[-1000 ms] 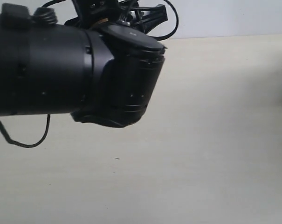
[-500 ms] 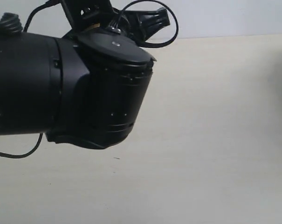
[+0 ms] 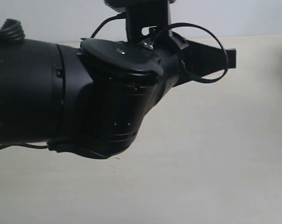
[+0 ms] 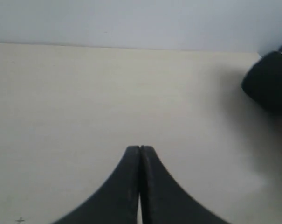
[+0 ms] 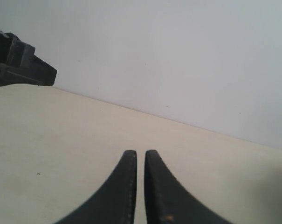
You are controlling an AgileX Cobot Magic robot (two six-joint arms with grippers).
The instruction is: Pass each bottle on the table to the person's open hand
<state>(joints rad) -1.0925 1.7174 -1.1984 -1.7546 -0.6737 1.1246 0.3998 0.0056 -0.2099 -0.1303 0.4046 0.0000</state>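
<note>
No bottles show in any view, and the person's open hand is out of view. My left arm's black body fills the left of the exterior view. Its gripper (image 3: pixel 231 58) sticks out to the right above the pale table (image 3: pixel 215 154). In the left wrist view the left gripper (image 4: pixel 140 148) is shut, tips pressed together, nothing held. My right gripper (image 5: pixel 140 153) hovers over the table (image 5: pixel 61 140) with only a hairline gap between its fingers and nothing in it. The left gripper's black tip (image 5: pixel 26 70) shows at the edge of the right wrist view.
A dark rounded shape (image 4: pixel 271 81) sits at the edge of the left wrist view, casting a shadow on the table. A plain pale wall (image 5: pixel 178 56) runs behind the table's far edge. A black cable (image 3: pixel 210 51) loops beside the left wrist.
The left arm has shifted and its wrist has turned, so its gripper now points right across the table instead of sitting bunched at the top of the view.
</note>
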